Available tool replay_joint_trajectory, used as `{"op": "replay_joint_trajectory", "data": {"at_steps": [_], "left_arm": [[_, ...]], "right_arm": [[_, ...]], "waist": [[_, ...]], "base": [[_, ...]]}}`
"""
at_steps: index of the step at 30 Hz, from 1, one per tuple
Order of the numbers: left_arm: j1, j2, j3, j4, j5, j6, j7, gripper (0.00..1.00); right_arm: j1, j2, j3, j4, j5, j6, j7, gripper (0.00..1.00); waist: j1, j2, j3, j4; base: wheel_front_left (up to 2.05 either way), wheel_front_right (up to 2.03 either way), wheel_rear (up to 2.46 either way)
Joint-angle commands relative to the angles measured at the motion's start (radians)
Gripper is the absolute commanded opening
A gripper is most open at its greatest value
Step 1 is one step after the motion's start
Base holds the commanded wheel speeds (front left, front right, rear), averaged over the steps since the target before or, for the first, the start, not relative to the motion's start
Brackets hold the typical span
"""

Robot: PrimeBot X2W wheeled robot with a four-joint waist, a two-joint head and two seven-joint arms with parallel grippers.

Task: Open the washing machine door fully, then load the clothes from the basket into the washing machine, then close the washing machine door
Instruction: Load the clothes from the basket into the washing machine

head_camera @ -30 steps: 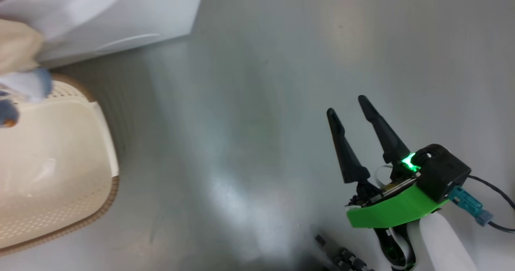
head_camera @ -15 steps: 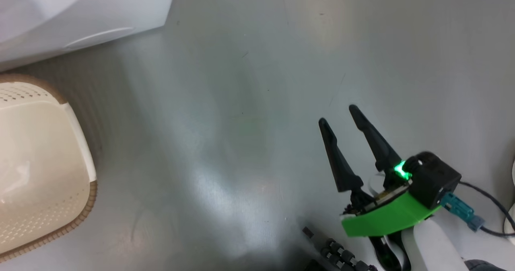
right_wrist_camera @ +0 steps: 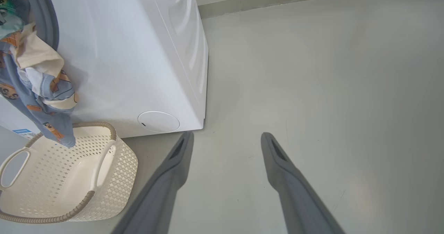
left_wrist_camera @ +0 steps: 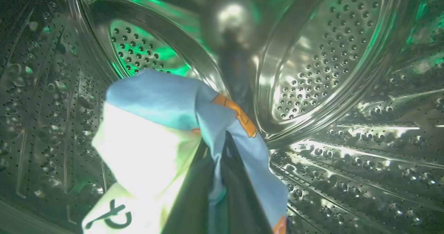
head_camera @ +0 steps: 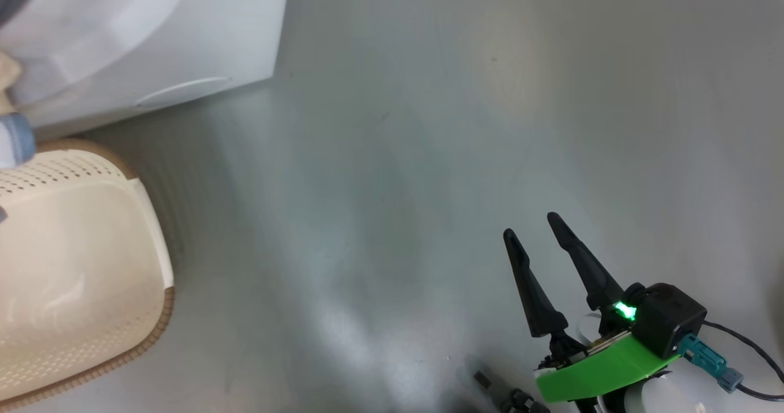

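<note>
Grey floor [head_camera: 429,155] surrounds the washing machine [right_wrist_camera: 121,53]; loading step; left end effector [left_wrist_camera: 222,140] grips the clothes [left_wrist_camera: 156,98] inside the drum [left_wrist_camera: 329,53], tail hanging over the basket [right_wrist_camera: 114,164]; right end effector [head_camera: 531,224] open; next, probably release deeper.

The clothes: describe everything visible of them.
The clothes are soft light blue fabric printed with orange-and-black cartoon figures, bunched with plain cream cloth. One end is pinched in the shut left gripper, held up inside the steel drum. The rest trails out of the washing machine opening and hangs down its white front, its lowest tip over the basket; whether it touches the rim is unclear.
</note>
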Motion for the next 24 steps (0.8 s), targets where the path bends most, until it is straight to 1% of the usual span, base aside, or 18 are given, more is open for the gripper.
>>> {"op": "replay_joint_trajectory", "data": {"at_steps": [1, 2, 3, 4, 5, 6, 13, 17, 21, 24], "left_arm": [[-0.002, 0.039, -0.008, 0.000, 0.015, 0.002, -0.005, 0.16], [-0.009, 0.036, -0.012, 0.021, 0.017, 0.006, -0.005, 0.41], [-0.018, 0.032, -0.018, 0.038, 0.019, 0.007, -0.005, 0.49], [-0.026, 0.030, -0.022, 0.051, 0.020, 0.009, -0.005, 0.72], [-0.033, 0.027, -0.026, 0.066, 0.022, 0.014, -0.005, 1.00], [-0.044, 0.021, -0.031, 0.109, 0.023, 0.026, -0.004, 1.00], [-0.043, -0.011, -0.053, 0.191, 0.029, 0.066, -0.005, 1.00], [-0.027, -0.033, -0.055, 0.211, 0.022, 0.077, -0.005, 1.00], [-0.007, -0.065, -0.040, 0.208, -0.002, 0.107, -0.005, 1.00], [0.019, -0.086, -0.050, 0.204, -0.003, 0.100, -0.005, 1.00]], "right_arm": [[0.037, -0.014, 0.015, -0.023, -0.008, 0.002, -0.005, 1.00], [0.040, -0.015, 0.014, -0.023, -0.008, 0.002, -0.005, 1.00], [0.041, -0.016, 0.014, -0.023, -0.008, 0.002, -0.005, 1.00], [0.042, -0.017, 0.014, -0.023, -0.007, 0.002, -0.005, 1.00], [0.041, -0.017, 0.015, -0.023, -0.006, 0.002, -0.005, 1.00], [0.040, -0.017, 0.014, -0.020, -0.006, 0.002, -0.005, 1.00], [0.038, -0.013, -0.003, -0.014, -0.001, 0.002, -0.005, 1.00], [0.032, -0.015, -0.008, -0.012, -0.003, 0.002, -0.005, 1.00], [0.019, -0.019, -0.011, -0.010, -0.004, 0.002, -0.005, 1.00], [0.011, -0.018, -0.013, -0.006, -0.003, 0.002, -0.005, 1.00]], "waist": [[0.0000, 0.0000, -0.023, 0.013], [0.0000, 0.0000, -0.027, 0.015], [0.0000, 0.0000, -0.030, 0.017], [0.0000, 0.0000, -0.033, 0.018], [0.0000, 0.0000, -0.036, 0.020], [0.0000, 0.0000, -0.043, 0.024], [0.0000, 0.0000, -0.080, 0.055], [0.0000, 0.0000, -0.099, 0.073], [0.0000, 0.0000, -0.118, 0.100], [0.0000, 0.0000, -0.136, 0.122]], "base": [[0.00, 0.00, 0.00], [0.00, 0.00, 0.00], [0.00, 0.00, 0.00], [0.00, 0.00, 0.00], [0.00, 0.00, 0.00], [0.00, 0.00, 0.00], [0.00, 0.00, 0.00], [0.00, 0.00, 0.00], [0.00, 0.00, 0.00], [0.00, 0.00, 0.00]]}}
